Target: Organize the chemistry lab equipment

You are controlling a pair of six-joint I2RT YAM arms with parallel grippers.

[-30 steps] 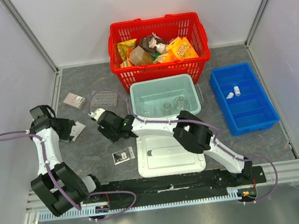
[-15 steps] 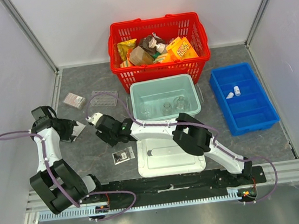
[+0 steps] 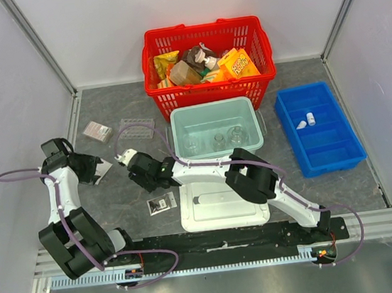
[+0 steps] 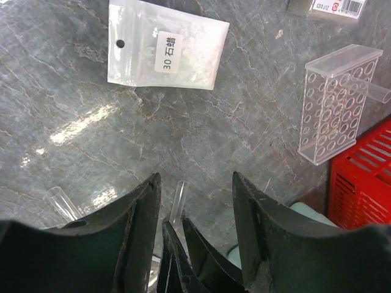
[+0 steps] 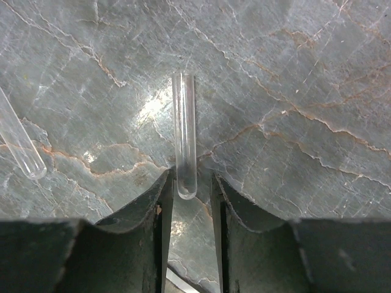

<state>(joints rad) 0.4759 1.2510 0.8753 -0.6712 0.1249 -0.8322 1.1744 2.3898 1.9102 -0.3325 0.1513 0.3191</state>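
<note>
Right wrist: right pincer (image 5: 190,180) straddles test tube (image 5: 184,122), apparently unclamped.

Packet (image 4: 166,47) label: "30 石蜡"

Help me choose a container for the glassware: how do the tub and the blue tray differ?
The tub is pale teal; the tray is blue. The tub holds clear flasks; the tray holds two white vials. The tub sits mid-table; the tray sits at the right. Both are open, rectangular plastic containers.
</note>
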